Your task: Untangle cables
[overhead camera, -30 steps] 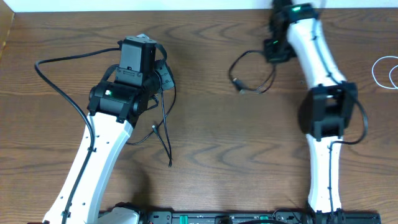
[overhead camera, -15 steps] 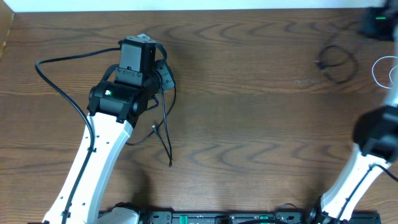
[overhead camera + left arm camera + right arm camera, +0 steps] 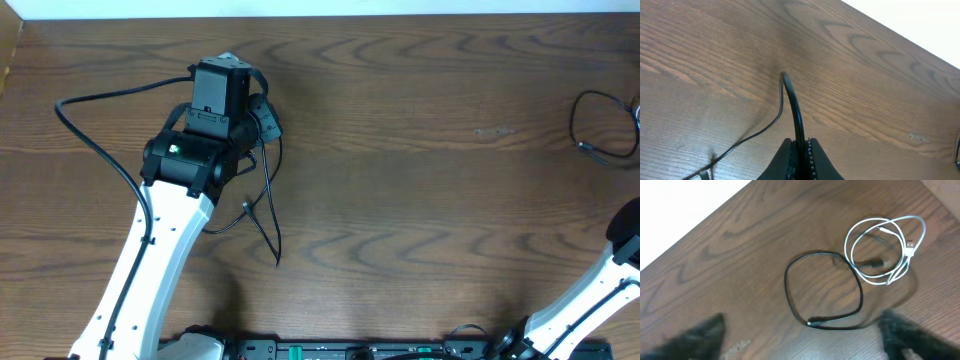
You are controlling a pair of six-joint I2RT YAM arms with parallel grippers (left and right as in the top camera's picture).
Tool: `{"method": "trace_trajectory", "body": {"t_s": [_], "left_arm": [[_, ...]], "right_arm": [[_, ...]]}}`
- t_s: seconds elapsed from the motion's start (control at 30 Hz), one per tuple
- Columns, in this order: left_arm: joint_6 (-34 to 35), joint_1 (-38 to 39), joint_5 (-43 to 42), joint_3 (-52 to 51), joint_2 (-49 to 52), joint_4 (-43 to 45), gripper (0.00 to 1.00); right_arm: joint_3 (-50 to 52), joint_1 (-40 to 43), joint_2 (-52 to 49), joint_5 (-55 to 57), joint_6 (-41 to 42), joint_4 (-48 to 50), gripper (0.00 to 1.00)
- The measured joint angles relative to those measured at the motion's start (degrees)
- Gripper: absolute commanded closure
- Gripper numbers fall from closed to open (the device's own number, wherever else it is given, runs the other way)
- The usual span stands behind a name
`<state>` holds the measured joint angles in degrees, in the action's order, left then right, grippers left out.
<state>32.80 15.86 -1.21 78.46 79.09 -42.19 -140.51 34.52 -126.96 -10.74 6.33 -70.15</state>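
In the right wrist view a thin black cable (image 3: 822, 290) lies in a loose loop on the table. It touches a coiled white cable (image 3: 885, 250) at the loop's right side. My right gripper (image 3: 805, 335) hangs open above them, its blurred fingers (image 3: 705, 335) wide apart and holding nothing. Overhead, that black loop (image 3: 600, 125) sits at the far right edge. My left gripper (image 3: 800, 144) is shut on another thin black cable (image 3: 792, 105), which arches up from the jaws. Overhead, that held cable (image 3: 268, 200) trails from the left gripper (image 3: 266, 124) toward the front.
The wooden table (image 3: 420, 200) fills the view. A thick black arm wire (image 3: 90, 130) loops out to the left of the left arm (image 3: 150, 260). Only a part of the right arm (image 3: 620, 265) shows, at the lower right corner.
The right arm swung far right, carrying the black loop from the top middle to the right edge, then opened and let it go beside the white coil. The left arm stayed put.
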Motion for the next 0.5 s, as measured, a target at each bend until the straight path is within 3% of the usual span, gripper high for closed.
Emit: {"method": "trace_trajectory", "body": {"t_s": [0.2,0.5], "left_arm": [[-1.53,0.07,-3.41,-0.02,0.87,3.89,0.93],[-3.3,0.28,-14.84,0.0,1.62,27.58,0.92]], "right_arm": [[0.0,-1.2,0.0,-7.89,-4.37,-3.26,0.01],[0.0,-12.33,0.0,-31.74,-17.16,-8.94,0.01]]}}
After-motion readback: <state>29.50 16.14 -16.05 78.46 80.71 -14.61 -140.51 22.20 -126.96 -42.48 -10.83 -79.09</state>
